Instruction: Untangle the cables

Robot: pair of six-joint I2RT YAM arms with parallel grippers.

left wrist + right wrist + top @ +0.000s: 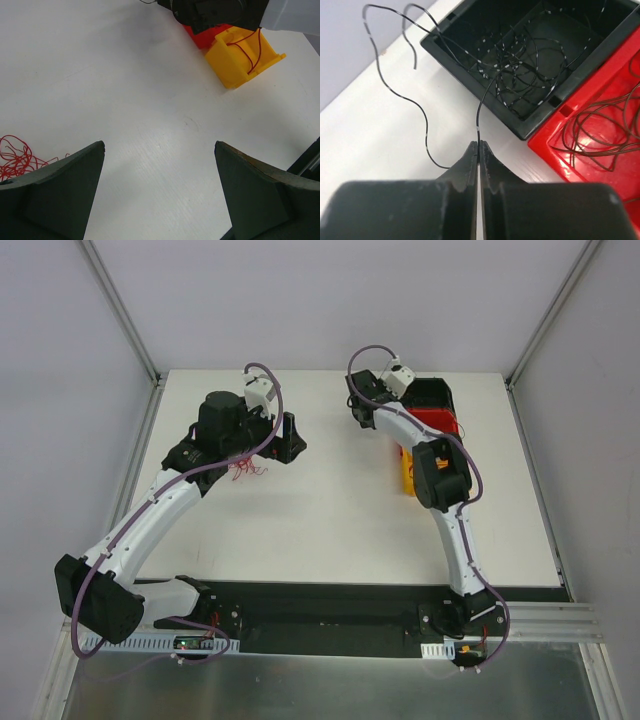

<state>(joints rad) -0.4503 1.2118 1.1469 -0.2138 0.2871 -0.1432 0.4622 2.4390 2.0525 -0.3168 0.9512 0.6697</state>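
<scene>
Centre of the table top (330,515), between the two arms: bare, open passage through to the near edge. Far right corner is crowded: black bin (435,393), red bin (442,423) and yellow bin (406,472) packed side by side, right arm (440,475) over them. A black cable (478,107) is strung from the clamped right gripper (479,147) into the black bin. Toward the left edge, red cables (248,470) lie under the left arm (222,425).

A loose scribble of thin red wires (247,470) lies flat on the white tabletop (330,530), toward 9 o'clock of its middle in the top view. A thin black wire strand (478,112) rises toward 12 o'clock from the closed fingertips of the right gripper (478,146). It bends toward 1 o'clock into a heap of black, white-flecked wires (520,65) in a black plastic bin (470,82), and black curls trail toward 10 and 11 o'clock. Dark wire loops (602,132) lie in a red plastic bin (540,145) at 3 o'clock, and one red wire (252,50) curves inside a yellow plastic bin (227,67).
</scene>
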